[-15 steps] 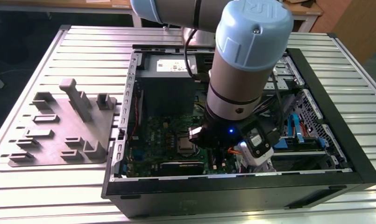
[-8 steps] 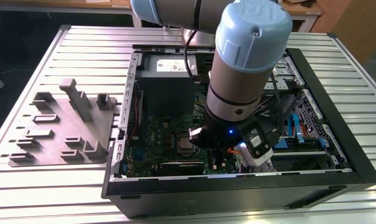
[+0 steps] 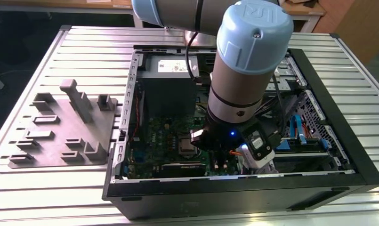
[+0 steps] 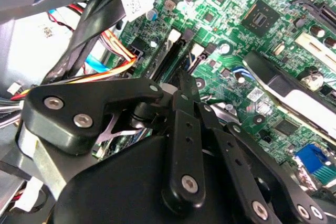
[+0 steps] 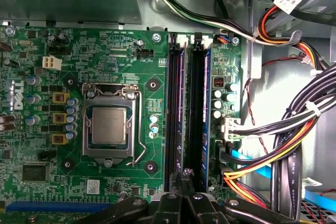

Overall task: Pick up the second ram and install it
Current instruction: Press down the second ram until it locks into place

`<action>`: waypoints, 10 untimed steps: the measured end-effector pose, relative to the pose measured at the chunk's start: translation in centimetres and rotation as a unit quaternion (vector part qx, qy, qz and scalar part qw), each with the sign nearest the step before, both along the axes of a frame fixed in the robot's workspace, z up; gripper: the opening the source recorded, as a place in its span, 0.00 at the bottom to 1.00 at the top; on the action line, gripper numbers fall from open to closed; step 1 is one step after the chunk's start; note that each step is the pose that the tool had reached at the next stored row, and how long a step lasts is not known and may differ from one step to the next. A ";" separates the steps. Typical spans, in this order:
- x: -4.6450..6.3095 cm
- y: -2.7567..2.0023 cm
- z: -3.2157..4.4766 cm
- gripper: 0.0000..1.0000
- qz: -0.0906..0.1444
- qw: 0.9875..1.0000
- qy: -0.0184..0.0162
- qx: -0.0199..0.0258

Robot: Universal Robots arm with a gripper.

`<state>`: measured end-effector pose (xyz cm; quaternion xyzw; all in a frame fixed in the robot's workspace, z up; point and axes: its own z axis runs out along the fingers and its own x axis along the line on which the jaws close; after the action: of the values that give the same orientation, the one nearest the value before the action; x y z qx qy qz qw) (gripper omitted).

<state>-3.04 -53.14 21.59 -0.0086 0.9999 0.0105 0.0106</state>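
Note:
My gripper [image 5: 184,174] is shut, with nothing visible between the fingertips. It sits low inside the open computer case [image 3: 327,108], over the green motherboard [image 5: 105,56]. The tips hover at one end of the long black slot rails [image 4: 170,59]. The second ram [image 5: 177,108], a long dark stick, stands in the second slot from the processor socket [image 5: 107,124] and runs right up to my fingertips. I cannot tell whether the tips touch it. In the exterior view the gripper [image 3: 226,157] hangs under the arm near the case's front wall.
Another stick with a blue edge [image 5: 206,108] sits two slots over. Bundles of black, orange and yellow cables [image 5: 283,156] crowd beside the slots. A grey holder plate with blocks [image 3: 63,132] lies on the slatted table at the exterior view's left.

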 end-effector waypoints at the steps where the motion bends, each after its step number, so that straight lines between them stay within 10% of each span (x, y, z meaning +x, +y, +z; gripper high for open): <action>1: 0.0 0.00 -0.01 0.10 0.000 1.000 0.000 0.000; 10: 0.0 0.00 1.27 0.10 0.000 1.000 0.000 0.000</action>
<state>-3.04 -53.14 22.86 -0.0086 0.9999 0.0105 0.0106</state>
